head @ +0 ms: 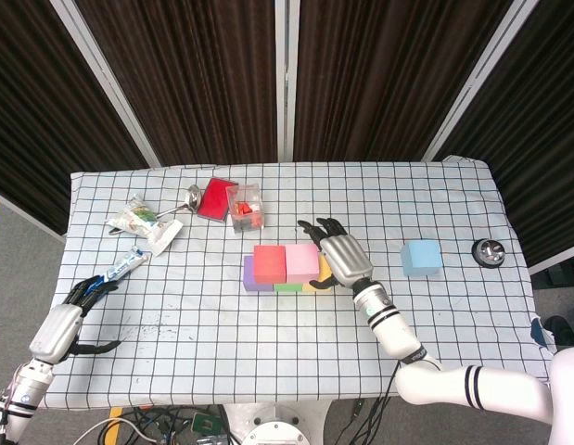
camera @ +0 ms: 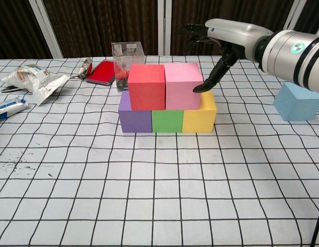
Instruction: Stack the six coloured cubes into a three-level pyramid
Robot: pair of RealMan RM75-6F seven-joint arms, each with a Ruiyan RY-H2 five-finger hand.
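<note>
Already 5 cubes are stacked in 2 levels, with the blue cube [head: 421,258] apart on the right.
Purple cube [camera: 133,117], green cube [camera: 167,121] and yellow cube [camera: 199,117] form the bottom row on the checked surface [camera: 159,195]; the red cube [camera: 147,86] and pink cube [camera: 183,85] sit on top, touching each other. The right robot hand [camera: 213,49] hovers just right of the pink cube, grasping nothing, fingers spread, one fingertip at the cube's right face. The left robot hand [head: 59,326] hovers at the surface's near-left edge, released, fingers apart. A clear cup [camera: 128,54] stands behind the stack.
</note>
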